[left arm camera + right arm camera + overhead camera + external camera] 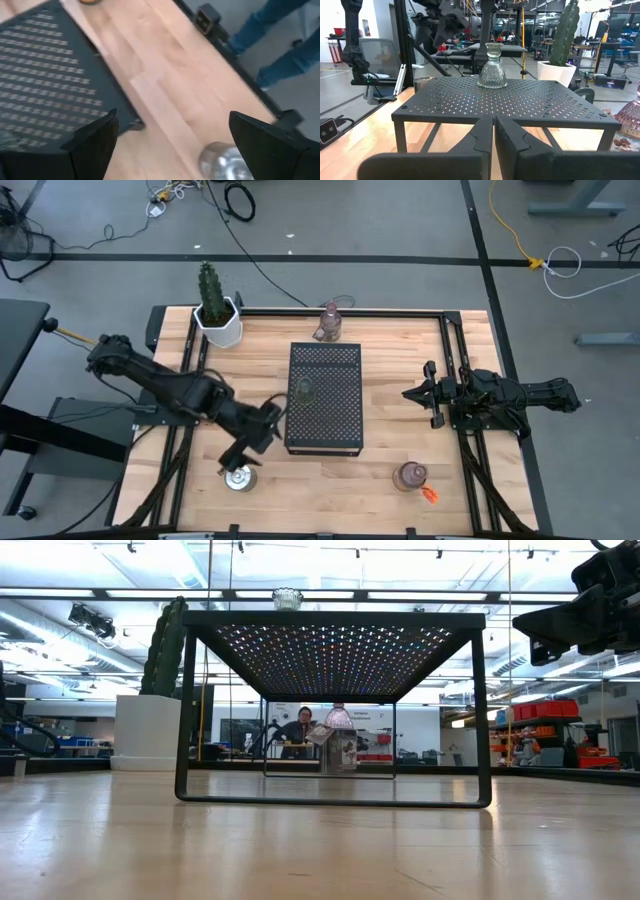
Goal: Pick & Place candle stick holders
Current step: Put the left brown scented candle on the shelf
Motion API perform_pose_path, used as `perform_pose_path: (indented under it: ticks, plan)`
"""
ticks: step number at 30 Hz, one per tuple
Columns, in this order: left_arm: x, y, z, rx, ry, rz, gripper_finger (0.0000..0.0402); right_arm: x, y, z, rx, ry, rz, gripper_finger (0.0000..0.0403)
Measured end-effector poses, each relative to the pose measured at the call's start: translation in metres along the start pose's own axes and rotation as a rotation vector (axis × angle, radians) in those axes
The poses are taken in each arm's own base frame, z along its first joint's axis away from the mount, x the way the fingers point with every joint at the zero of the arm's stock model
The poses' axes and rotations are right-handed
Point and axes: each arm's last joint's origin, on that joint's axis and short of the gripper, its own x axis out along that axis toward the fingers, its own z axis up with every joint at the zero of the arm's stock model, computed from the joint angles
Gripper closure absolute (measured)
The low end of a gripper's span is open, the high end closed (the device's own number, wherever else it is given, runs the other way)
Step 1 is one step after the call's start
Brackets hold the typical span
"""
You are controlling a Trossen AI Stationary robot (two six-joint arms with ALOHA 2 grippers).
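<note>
A clear greenish glass holder (303,388) stands upright on top of the black perforated stand (325,398); it also shows in the right wrist view (492,67). A pink holder (329,323) stands at the table's far edge. A silvery holder (238,477) stands near the front left. A pink-brown holder (411,475) with an orange tag stands near the front right. My left gripper (243,452) is open well above the silvery holder (222,160), touching nothing. My right gripper (415,393) is shut and empty, right of the stand.
A white pot with a cactus (215,310) stands at the far left corner. Black rails (455,350) run along the table's sides. A person's legs (280,45) show beyond the table edge in the left wrist view. Bare wood lies between the stand and my right gripper.
</note>
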Motion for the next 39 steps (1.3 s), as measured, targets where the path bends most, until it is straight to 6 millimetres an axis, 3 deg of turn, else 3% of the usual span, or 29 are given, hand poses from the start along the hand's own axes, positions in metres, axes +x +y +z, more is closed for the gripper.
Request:
perform_pose_path:
  ticks: [9, 21, 28, 39]
  plan:
    - [0.001, -0.037, -0.004, -0.051, 0.079, -0.082, 0.0008, 0.000, 0.000, 0.000, 0.000, 0.000, 0.000, 0.0380]
    - [-0.001, -0.073, -0.013, 0.027, 0.157, -0.106, 0.0009, 0.000, 0.000, 0.000, 0.000, 0.000, 0.000, 0.0380]
    - [0.013, -0.086, -0.031, 0.061, 0.227, -0.123, 0.0009, 0.000, 0.000, 0.000, 0.000, 0.000, 0.000, 0.0380]
    - [0.038, -0.083, -0.057, 0.051, 0.270, -0.121, 0.0010, 0.000, 0.000, 0.000, 0.000, 0.000, 0.000, 0.0380]
